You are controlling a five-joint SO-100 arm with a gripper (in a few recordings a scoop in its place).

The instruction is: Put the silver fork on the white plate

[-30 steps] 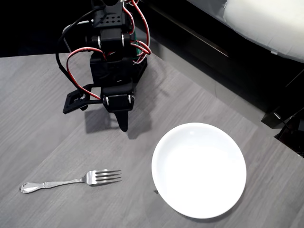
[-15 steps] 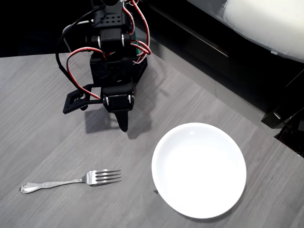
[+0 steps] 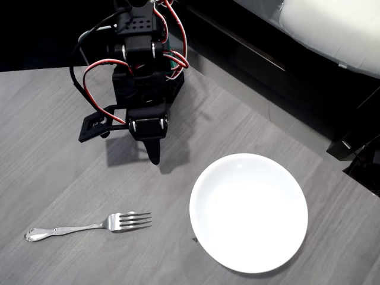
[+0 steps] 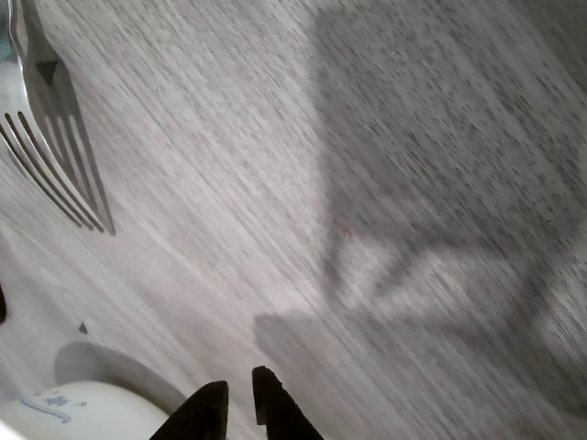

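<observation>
In the overhead view the silver fork (image 3: 89,226) lies flat on the grey table at the lower left, tines pointing right toward the white plate (image 3: 248,211). The plate sits bare at the lower right, a hand's width from the tines. My black gripper (image 3: 154,157) hangs above the table beyond both, pointing down, its jaws shut on nothing. In the wrist view the fingertips of the gripper (image 4: 240,400) stand nearly together at the bottom edge. The fork's tines (image 4: 57,165) show at the upper left there, and the plate's rim (image 4: 83,412) at the lower left.
The arm's base with red wires (image 3: 142,53) stands at the table's far edge. A dark gap and a white cushion (image 3: 332,29) lie past the table's diagonal right edge. Bare tabletop (image 3: 53,172) stretches between gripper and fork.
</observation>
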